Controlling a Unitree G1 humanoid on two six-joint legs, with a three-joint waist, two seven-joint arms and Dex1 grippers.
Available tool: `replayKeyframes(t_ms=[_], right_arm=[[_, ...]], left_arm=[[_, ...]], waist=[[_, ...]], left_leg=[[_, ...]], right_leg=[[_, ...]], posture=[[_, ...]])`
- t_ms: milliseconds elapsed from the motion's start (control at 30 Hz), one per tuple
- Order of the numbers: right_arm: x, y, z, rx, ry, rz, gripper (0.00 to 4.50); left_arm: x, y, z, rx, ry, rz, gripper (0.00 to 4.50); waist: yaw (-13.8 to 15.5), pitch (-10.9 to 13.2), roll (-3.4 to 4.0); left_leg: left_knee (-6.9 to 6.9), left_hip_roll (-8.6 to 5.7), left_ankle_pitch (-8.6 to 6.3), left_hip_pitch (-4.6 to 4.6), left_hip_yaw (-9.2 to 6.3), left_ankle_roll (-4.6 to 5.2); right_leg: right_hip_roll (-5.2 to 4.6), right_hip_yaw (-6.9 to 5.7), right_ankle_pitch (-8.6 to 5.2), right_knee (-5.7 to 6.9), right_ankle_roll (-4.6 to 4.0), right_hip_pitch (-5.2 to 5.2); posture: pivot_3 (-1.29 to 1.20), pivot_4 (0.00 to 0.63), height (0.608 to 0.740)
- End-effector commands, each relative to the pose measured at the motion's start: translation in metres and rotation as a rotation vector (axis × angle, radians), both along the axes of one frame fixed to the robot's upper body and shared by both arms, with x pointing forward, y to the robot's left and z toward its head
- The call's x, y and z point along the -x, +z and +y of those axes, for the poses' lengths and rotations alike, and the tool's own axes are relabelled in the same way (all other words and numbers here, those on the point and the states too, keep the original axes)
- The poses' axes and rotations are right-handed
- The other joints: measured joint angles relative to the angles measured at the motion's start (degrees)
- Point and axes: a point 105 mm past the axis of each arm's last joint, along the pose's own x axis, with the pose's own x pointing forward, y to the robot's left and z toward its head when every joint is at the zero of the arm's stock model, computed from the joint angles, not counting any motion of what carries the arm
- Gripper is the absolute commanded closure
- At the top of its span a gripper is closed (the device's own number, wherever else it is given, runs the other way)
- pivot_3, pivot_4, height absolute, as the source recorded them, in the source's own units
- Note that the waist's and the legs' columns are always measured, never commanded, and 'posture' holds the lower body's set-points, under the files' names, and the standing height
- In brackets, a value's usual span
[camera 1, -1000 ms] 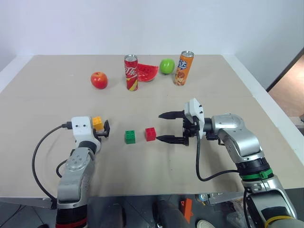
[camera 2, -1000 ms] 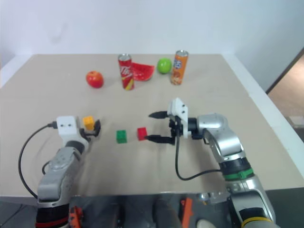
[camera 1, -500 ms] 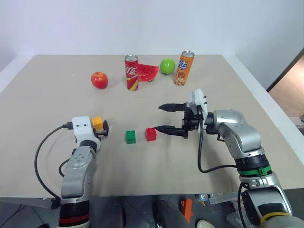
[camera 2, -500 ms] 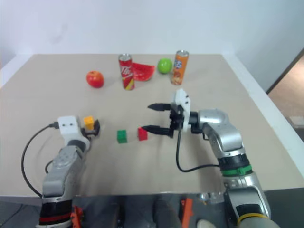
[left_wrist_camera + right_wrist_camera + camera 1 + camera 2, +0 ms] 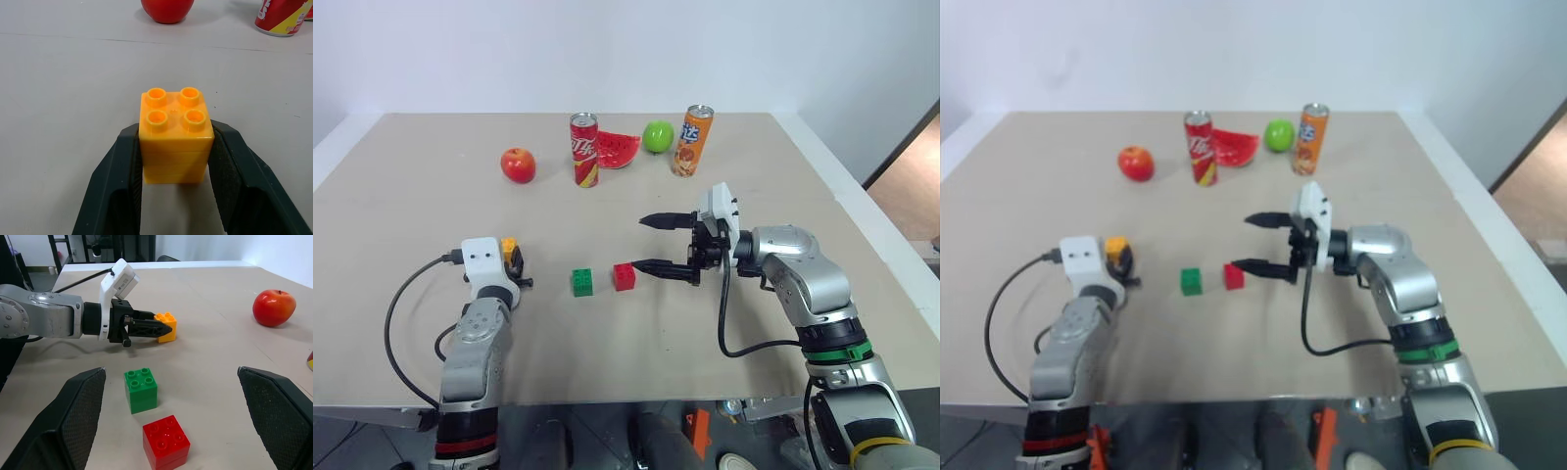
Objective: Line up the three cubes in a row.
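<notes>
Your left gripper is clamped on the yellow cube, one black finger pressed to each side, with the cube sitting studs-up on the table. The green cube lies at the yellow cube's 3 o'clock, and the red cube sits just beside the green one, again at 3 o'clock. Your right gripper stands wide apart, holding nothing, its lower fingertip near the red cube.

Three cubes in a loose row on the table, cans and fruit behind.
</notes>
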Motion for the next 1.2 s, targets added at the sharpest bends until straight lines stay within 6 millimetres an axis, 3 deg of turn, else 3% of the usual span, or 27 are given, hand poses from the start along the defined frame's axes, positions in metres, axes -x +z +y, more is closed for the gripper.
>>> replayKeyframes(t_ms=[33,100,233,367,500,633,967,1200], right_arm=[[0.001,0.008,-0.001,-0.001,0.010,-0.039,0.00],[0.001,0.008,-0.001,-0.001,0.010,-0.038,0.00],[0.000,0.006,0.000,0.005,0.014,-0.039,0.00],[-0.001,0.006,0.002,0.008,0.019,-0.043,0.00],[-0.001,0.006,0.002,0.015,0.028,-0.049,0.00],[-0.001,0.006,0.001,0.022,0.026,-0.054,0.00],[0.002,0.005,-0.005,0.042,0.011,-0.056,0.00],[0.003,0.005,-0.007,0.046,0.005,-0.057,0.00]], left_arm=[[0.004,0.012,0.010,0.003,-0.053,-0.049,3.21],[0.009,0.019,0.011,-0.020,-0.147,-0.077,3.21],[0.030,0.040,-0.005,-0.141,-0.524,-0.162,3.21],[0.055,0.037,-0.016,-0.244,-0.890,-0.149,3.21],[0.057,0.023,-0.004,-0.361,-1.097,-0.067,3.21],[0.043,0.020,0.007,-0.394,-1.185,-0.023,3.21],[0.048,0.013,-0.006,-0.405,-1.398,0.017,3.21],[0.038,0.014,-0.005,-0.441,-1.411,0.014,3.21]], waist=[[0.0,0.0,0.00],[-0.1,0.0,0.00],[-0.1,0.0,0.02],[0.0,0.0,0.03],[0.0,0.0,0.04],[0.0,0.0,0.05],[0.0,0.0,0.05],[0.0,0.0,0.05]], left_leg=[[0.00,0.00,0.00,0.00,0.00,0.00],[-0.01,0.03,0.00,0.00,0.00,0.00],[-0.14,0.05,0.00,-0.02,0.01,0.00],[-0.16,0.05,-0.01,-0.07,0.00,-0.01],[-0.17,0.05,-0.01,-0.06,0.03,-0.01],[-0.16,0.07,0.00,-0.09,-0.03,0.00],[-0.26,0.10,-0.05,-0.65,0.02,0.06],[-0.17,0.09,-0.04,-0.61,0.04,0.06]], right_leg=[[0.01,0.00,0.00,0.00,0.00,0.00],[0.02,-0.01,0.00,0.00,-0.01,-0.01],[0.04,-0.03,-0.07,0.00,-0.12,-0.10],[-0.03,-0.11,-0.15,-0.03,-0.19,-0.11],[-0.04,-0.11,-0.30,-0.03,-0.43,-0.15],[-0.01,-0.21,-0.31,-0.01,-0.46,-0.18],[-0.01,-0.14,-0.25,0.04,-0.26,-0.79],[0.00,-0.13,-0.18,0.05,-0.21,-0.75]], posture=[[0.00,0.150,0.740],[0.00,0.150,0.740],[0.00,0.150,0.740],[0.00,0.150,0.740],[0.00,0.150,0.740],[0.00,0.150,0.740],[0.00,0.150,0.740],[0.00,0.150,0.740]])
